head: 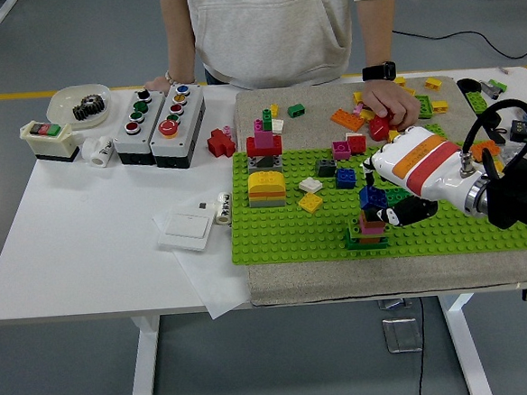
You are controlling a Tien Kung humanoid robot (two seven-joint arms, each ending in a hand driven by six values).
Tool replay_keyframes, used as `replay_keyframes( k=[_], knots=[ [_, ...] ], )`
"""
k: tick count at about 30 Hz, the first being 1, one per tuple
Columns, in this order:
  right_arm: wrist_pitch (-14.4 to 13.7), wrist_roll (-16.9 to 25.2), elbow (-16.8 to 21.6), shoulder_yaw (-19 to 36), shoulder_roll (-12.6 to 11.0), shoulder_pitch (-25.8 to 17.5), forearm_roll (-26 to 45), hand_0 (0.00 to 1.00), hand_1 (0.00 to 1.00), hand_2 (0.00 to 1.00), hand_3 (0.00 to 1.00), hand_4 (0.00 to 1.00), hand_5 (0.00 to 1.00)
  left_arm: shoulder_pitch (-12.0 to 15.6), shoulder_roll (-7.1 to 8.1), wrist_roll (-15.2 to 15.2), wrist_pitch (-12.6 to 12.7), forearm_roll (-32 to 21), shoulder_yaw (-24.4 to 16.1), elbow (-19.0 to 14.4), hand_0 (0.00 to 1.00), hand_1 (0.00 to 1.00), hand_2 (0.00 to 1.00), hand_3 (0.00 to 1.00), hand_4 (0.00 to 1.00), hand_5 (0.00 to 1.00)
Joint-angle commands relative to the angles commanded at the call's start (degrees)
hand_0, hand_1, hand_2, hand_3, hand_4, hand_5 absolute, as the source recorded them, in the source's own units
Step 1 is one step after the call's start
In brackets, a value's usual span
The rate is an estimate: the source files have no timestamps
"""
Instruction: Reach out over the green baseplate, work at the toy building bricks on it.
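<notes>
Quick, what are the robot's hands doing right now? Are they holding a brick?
Left hand: not in view.
Right hand: over the green baseplate, fingers closed on the blue brick atop the small brick stack.

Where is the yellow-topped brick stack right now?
In the head view, the yellow-topped stack stands on the left part of the green baseplate, just in front of the red-and-pink tower and left of the white tile.

The scene is seen from one high head view, faced forward and down. The whole white surface [85, 228] is taken in from a moderate distance.
</notes>
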Motion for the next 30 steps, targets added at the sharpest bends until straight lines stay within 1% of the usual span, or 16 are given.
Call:
replay_keyframes(
  k=[11,30],
  knots=[
    [0.0,0.3,-0.2,0.4,-0.3,0.2,-0.8,0.219,0.415,0.513,0.512,0.735,0.449,-0.1,0.00,0.0,0.0,0.0,0.0,0.0,0.426,0.556,0.658,0.821,0.858,0.914],
    [0.1,1.1,-1.8,-0.6,-0.4,0.6,-2.1,0.215,0.415,0.513,0.512,0.738,0.452,-0.1,-0.04,0.0,-0.1,0.1,-0.2,0.0,0.424,0.554,0.657,0.821,0.856,0.913]
  ],
)
